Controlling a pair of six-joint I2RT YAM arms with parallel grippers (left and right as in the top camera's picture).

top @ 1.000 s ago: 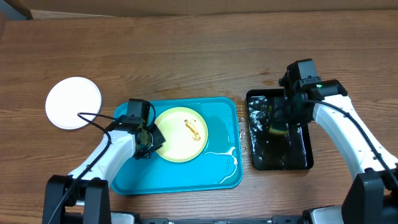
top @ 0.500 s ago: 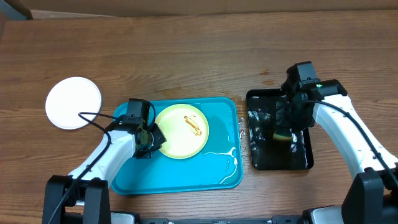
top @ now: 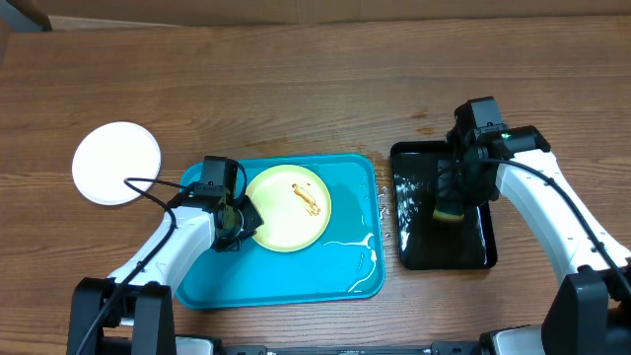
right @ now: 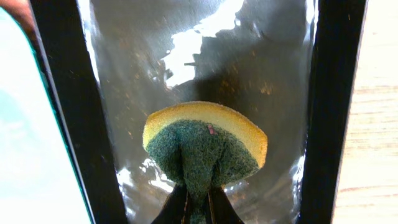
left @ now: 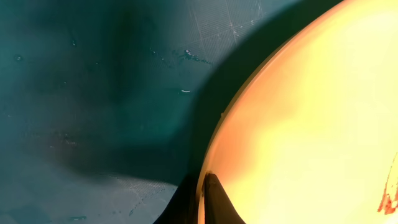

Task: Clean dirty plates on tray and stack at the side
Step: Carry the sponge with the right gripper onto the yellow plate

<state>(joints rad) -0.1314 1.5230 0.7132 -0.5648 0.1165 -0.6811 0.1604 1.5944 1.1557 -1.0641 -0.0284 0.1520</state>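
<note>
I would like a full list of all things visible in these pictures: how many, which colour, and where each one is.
table: one, brown wood, under everything
tray: one, turquoise, centre, wet on its right side
yellow-green plate: one, pale yellow-green, on the tray, with a brown-red smear
white plate: one, white, on the table left of the tray
black tray: one, glossy black, right of the tray, wet
sponge: one, yellow with a green scouring side, over the black tray
left arm: one, white and black, lower left, jaws shut on the yellow-green plate's left rim
right arm: one, white and black, right side, jaws shut on the sponge
</note>
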